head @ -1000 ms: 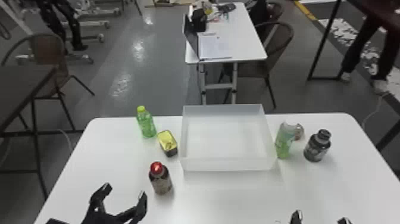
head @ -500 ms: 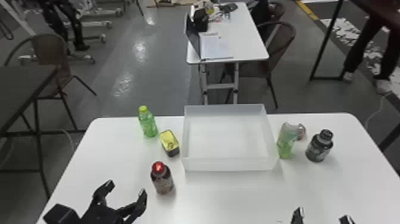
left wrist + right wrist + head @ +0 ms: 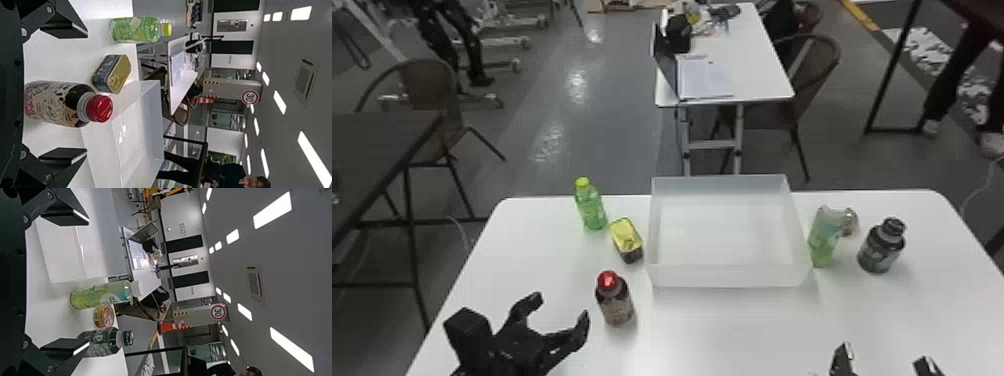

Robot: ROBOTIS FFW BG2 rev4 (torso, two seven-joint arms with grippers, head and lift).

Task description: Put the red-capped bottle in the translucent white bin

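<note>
One red-capped bottle (image 3: 615,300) stands upright on the tabletop (image 3: 722,330), near the front left corner of the translucent white bin (image 3: 727,276) and outside it. The left gripper (image 3: 560,307) is beside it, spread and holding nothing. Best to bring it in level, one finger each side of the body below the cap, then close evenly so the bottle doesn't tip. Lift well above the bin's wall before crossing. The yellow-topped tin (image 3: 627,237) crowds that left wall, with the green bottle (image 3: 591,207) behind, so the front approach should offer more room. The right gripper (image 3: 884,356) is spread, empty, well apart.
</note>
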